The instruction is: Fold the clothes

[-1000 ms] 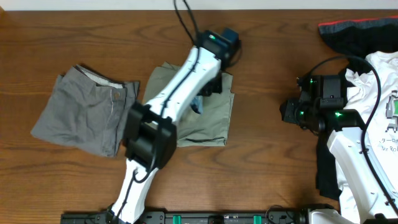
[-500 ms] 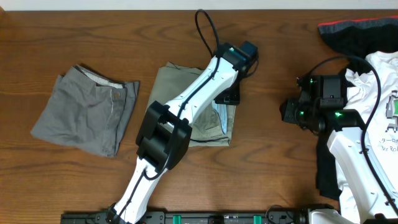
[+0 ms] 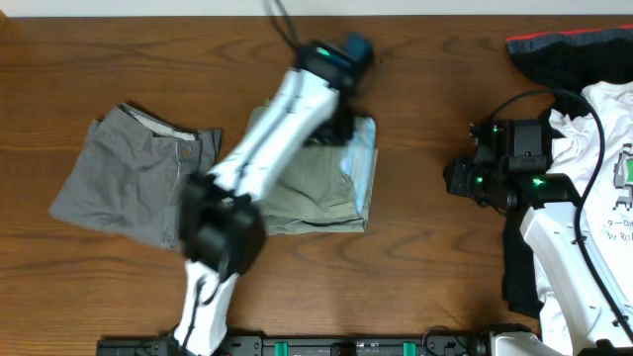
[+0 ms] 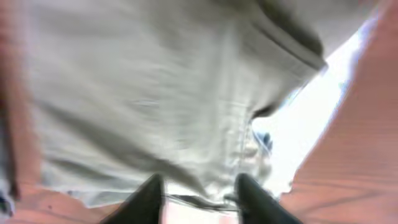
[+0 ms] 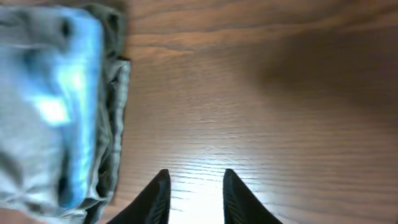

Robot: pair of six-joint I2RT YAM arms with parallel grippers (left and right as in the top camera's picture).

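Note:
Folded khaki shorts lie mid-table, with their light blue lining showing along the right edge. My left gripper hovers over their far edge and the arm is motion-blurred. In the left wrist view the khaki shorts fill the frame; the left gripper has its fingers apart at the hem and clasps nothing. My right gripper rests right of the shorts. In the right wrist view it is open over bare wood, with the shorts to its left.
Grey shorts lie folded at the left. A white printed T-shirt and a black red-trimmed garment are piled at the right edge under the right arm. Bare wooden table separates the khaki shorts from the right arm.
The left arm swung right over the shorts, then back toward the left. Its jaws came open and the blue lining now shows. The right arm stayed put, with its fingers a little closer together.

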